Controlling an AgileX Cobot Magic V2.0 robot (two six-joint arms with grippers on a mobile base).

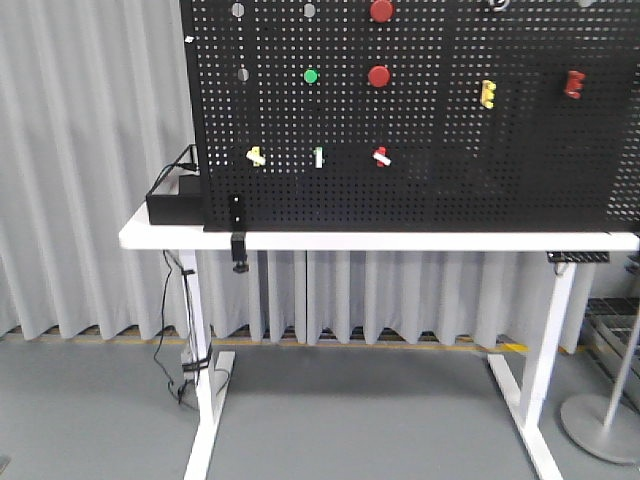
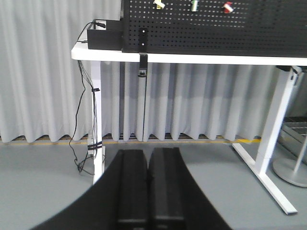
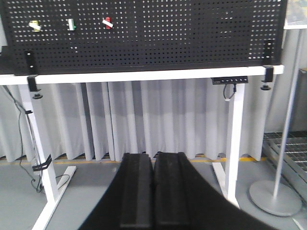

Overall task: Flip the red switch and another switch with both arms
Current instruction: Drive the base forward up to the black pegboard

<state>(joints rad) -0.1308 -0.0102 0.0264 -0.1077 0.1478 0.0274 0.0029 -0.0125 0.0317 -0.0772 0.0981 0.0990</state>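
Note:
The red switch [image 1: 381,156], a tiny toggle with a white lever, sits on the black pegboard [image 1: 450,190] in its bottom row. It also shows in the left wrist view as the red switch [image 2: 228,6] and in the right wrist view as the red switch [image 3: 107,22]. The pale yellow switch [image 1: 256,156] is leftmost in that row; the yellow switch [image 2: 159,5] and yellow switch [image 3: 34,25] show in both wrist views. My left gripper [image 2: 148,152] is shut and empty, low and far from the board. My right gripper [image 3: 153,155] is likewise shut on nothing. Neither arm appears in the front view.
A green-based toggle [image 1: 318,157] stands between the two switches. Big round red buttons [image 1: 379,76], a green button [image 1: 311,76], a yellow piece [image 1: 487,93] and a red block [image 1: 573,84] sit higher. The board stands on a white table [image 1: 400,241] beside a black box [image 1: 172,206]. A pole stand [image 1: 603,425] is at right.

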